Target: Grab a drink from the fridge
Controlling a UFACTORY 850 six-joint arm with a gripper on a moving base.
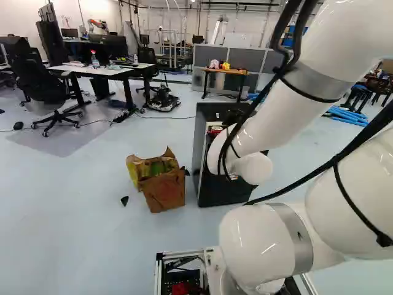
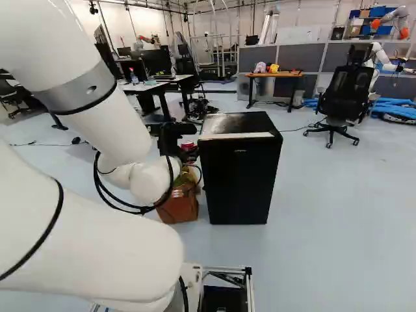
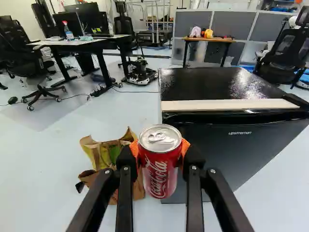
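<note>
**Small, Smooth and Easily Dented**

Leftmost, a crumpled brown paper bag (image 1: 164, 192) stands on the pale blue-grey floor (image 1: 67, 203). Next comes the task's thing, a red metal drink can with a silver top (image 3: 159, 166), up in the air near the fridge's left side. The black pincer (image 3: 160, 149) has it clasped, one orange pad (image 3: 134, 151) against each flank. Rightmost is the black, box-shaped fridge (image 2: 240, 179), its door apparently closed.

The can's tab looks unopened, so it is probably full and rather heavy for its size. Full, it should feel stiff, yet the thin wall could buckle under a hard squeeze, and the smooth paint may slip if damp. The pads sit on the upper wall; a hold nearer mid-height would likely balance better, leaving less weight to swing below. A steady, moderate squeeze suits it.
</note>
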